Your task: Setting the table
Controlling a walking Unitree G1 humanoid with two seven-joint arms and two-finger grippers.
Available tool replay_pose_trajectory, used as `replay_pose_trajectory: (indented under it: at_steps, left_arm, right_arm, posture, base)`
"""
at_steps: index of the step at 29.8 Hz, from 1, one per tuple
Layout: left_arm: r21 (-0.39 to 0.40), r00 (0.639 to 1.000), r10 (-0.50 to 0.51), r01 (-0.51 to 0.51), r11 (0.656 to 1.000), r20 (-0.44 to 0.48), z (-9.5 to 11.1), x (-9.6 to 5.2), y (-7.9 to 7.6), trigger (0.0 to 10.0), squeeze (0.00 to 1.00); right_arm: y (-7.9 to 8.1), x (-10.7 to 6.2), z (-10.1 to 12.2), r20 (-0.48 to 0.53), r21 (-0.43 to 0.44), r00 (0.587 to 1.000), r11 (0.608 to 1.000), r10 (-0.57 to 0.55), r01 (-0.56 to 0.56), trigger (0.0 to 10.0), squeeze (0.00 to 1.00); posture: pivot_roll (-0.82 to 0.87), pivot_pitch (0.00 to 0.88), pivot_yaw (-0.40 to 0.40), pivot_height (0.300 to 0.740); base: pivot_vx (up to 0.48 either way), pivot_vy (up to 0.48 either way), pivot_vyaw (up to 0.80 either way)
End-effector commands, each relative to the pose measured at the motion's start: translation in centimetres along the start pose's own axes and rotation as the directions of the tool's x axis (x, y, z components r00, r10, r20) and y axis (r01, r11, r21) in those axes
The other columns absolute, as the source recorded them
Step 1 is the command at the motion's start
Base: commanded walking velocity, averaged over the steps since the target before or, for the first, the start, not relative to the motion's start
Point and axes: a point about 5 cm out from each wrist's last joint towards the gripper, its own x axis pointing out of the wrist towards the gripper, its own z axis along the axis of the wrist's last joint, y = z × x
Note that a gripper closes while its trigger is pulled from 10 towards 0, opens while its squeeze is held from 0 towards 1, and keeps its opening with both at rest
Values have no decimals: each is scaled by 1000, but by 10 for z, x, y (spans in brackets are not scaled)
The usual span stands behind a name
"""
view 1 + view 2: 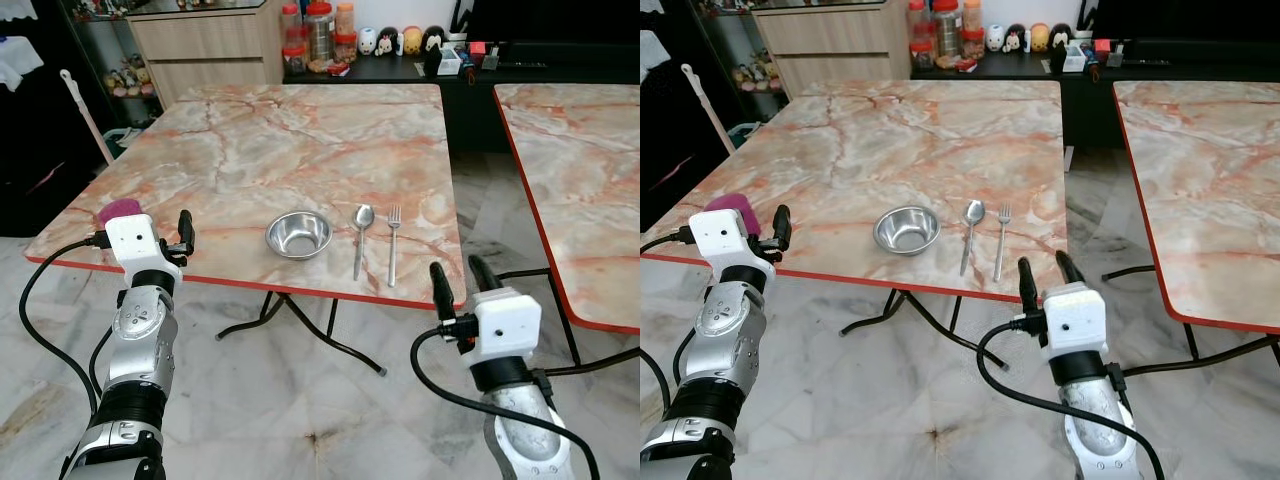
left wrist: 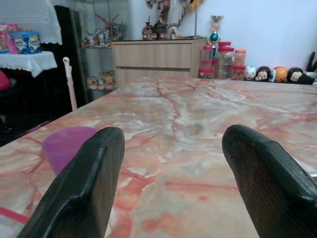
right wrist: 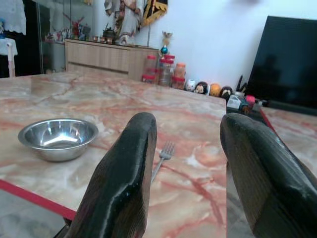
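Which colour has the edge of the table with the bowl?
The table edge is red; it shows best in the left eye view, below the bowl.

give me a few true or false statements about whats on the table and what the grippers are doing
1. The steel bowl sits left of the spoon. True.
2. The fork lies between the bowl and the spoon. False: the spoon lies between the bowl and the fork.
3. The right gripper holds the fork. False: its fingers are open and empty, just off the table's near edge.
4. The left gripper is open with nothing between its fingers. True.
5. A purple object lies near the table's left corner by the left gripper. True.
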Motion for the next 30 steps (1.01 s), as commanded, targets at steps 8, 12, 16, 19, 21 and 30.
replay_pose_trajectory:
  at_steps: [8,12,16,19,21,30]
  left_arm:
    - [6,1000,17,-17,1000,14,6,5,6,10000,0]
    - [4,1000,27,-27,1000,11,6,7,8,10000,0]
    - [4,999,32,-32,999,7,5,7,9,10000,0]
    - [-7,999,48,-48,999,-1,4,7,11,10000,0]
    - [-10,998,59,-59,998,-8,2,5,14,10000,0]
    - [-17,995,92,-93,996,-44,-7,2,22,10000,0]
  right_arm:
    - [4,3,-9,-19,11,1000,1000,17,-16,10000,0]
    - [5,4,-12,-36,5,999,1000,19,-18,10000,0]
    - [5,4,-12,-32,0,999,1000,23,-23,10000,0]
    - [5,4,-12,-30,0,999,1000,27,-27,10000,0]
    - [6,4,-13,-40,-17,999,999,33,-33,10000,0]
    - [9,3,-16,-45,-6,997,998,62,-62,10000,0]
  posture:
    - [-81,37,96,740]
    - [-81,41,95,740]
    - [-83,44,92,740]
    - [-80,46,90,740]
    - [-81,47,87,740]
    - [-118,21,60,740]
  base:
    - [0,0,0]
    - [0,0,-356]
    - [0,0,-644]
    - [0,0,-608]
    - [0,0,0]
    - [0,0,0]
